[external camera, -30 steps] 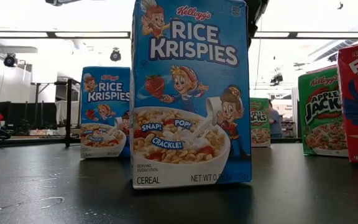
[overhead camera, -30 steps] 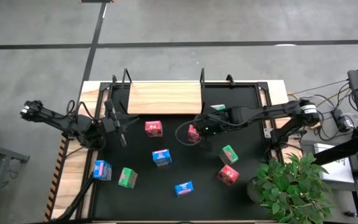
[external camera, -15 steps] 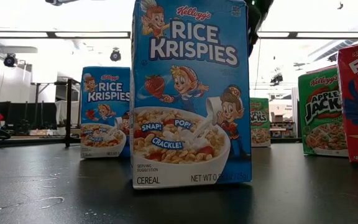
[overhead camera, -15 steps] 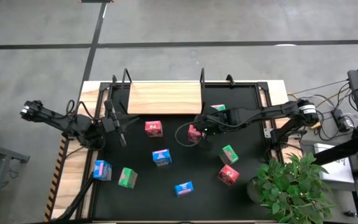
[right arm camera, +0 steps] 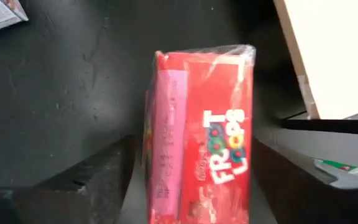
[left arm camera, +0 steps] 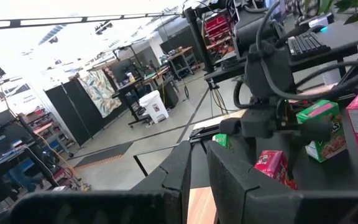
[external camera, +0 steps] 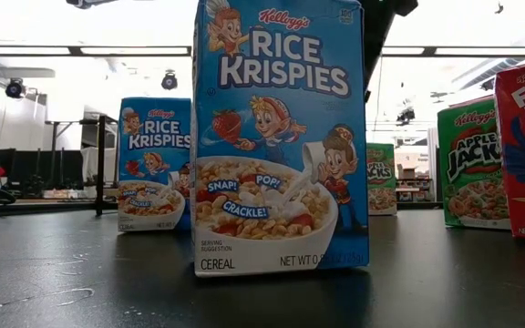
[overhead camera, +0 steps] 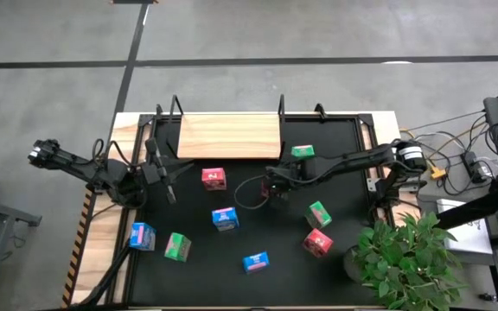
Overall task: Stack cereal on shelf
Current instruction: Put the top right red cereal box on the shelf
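You can count nine cereal boxes from above: three pink-red [overhead camera: 213,177] [overhead camera: 316,244] [overhead camera: 272,184], three blue [overhead camera: 224,218] [overhead camera: 142,235] [overhead camera: 255,261] and three green [overhead camera: 177,247] [overhead camera: 318,212] [overhead camera: 302,152]. You also have one wooden shelf [overhead camera: 229,136] and two arms.

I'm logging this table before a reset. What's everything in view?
pink-red cereal boxes: three; one by the shelf, one by the plant, one between the right fingers
blue cereal boxes: three, on the mat
green cereal boxes: three, on the mat
shelf: one, light wood, mat's edge
mat: one, black
plant: one, green, table corner
left gripper: dark, shut, beside shelf
right gripper: dark, closed on a box, mid-mat
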`<state>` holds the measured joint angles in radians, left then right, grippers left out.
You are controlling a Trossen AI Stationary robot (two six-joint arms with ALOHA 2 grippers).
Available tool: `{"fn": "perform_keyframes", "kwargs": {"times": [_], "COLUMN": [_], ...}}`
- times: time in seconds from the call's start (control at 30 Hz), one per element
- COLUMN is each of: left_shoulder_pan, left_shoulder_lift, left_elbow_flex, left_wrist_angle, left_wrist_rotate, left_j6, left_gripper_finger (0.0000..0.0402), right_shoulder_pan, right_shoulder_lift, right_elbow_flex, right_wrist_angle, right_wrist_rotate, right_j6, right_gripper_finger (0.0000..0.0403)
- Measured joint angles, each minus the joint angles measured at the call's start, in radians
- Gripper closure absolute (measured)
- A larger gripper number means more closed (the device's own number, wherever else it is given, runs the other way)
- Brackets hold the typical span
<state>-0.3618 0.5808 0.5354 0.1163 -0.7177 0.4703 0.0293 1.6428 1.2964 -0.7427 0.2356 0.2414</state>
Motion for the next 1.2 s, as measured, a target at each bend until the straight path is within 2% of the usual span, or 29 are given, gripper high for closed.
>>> {"fn": "perform_keyframes", "kwargs": {"times": [0.27, 0.53, 0.67, 0.9, 1.03, 1.2], "left_shoulder_pan": [0.0, -0.002, -0.002, -0.002, -0.001, -0.001], "left_shoulder_lift": [0.0, 0.005, 0.003, -0.015, -0.042, -0.076], "left_elbow_flex": [0.0, 0.0, 0.001, 0.001, 0.001, -0.006], "left_wrist_angle": [0.001, 0.002, 0.005, 0.006, 0.006, 0.0], "left_wrist_rotate": [0.0, 0.001, 0.001, 0.001, 0.002, 0.002], "left_j6": [0.001, -0.027, -0.037, -0.019, -0.035, -0.064], "left_gripper_finger": [0.0365, 0.0365, 0.0365, 0.0365, 0.0365, 0.0365], "right_shoulder_pan": [0.001, 0.001, 0.001, -0.009, -0.056, -0.138], "right_shoulder_lift": [-0.03, -0.046, -0.046, -0.044, -0.04, -0.04], "right_elbow_flex": [0.002, 0.003, 0.017, 0.149, 0.203, 0.206], "right_wrist_angle": [0.001, 0.014, 0.028, 0.006, 0.031, 0.12], "right_wrist_rotate": [-0.004, -0.008, -0.009, -0.003, 0.002, 0.003], "right_j6": [0.021, 0.007, -0.017, -0.024, -0.051, -0.111], "right_gripper_finger": [0.0205, 0.0262, 0.0274, 0.0277, 0.0277, 0.0277]}}
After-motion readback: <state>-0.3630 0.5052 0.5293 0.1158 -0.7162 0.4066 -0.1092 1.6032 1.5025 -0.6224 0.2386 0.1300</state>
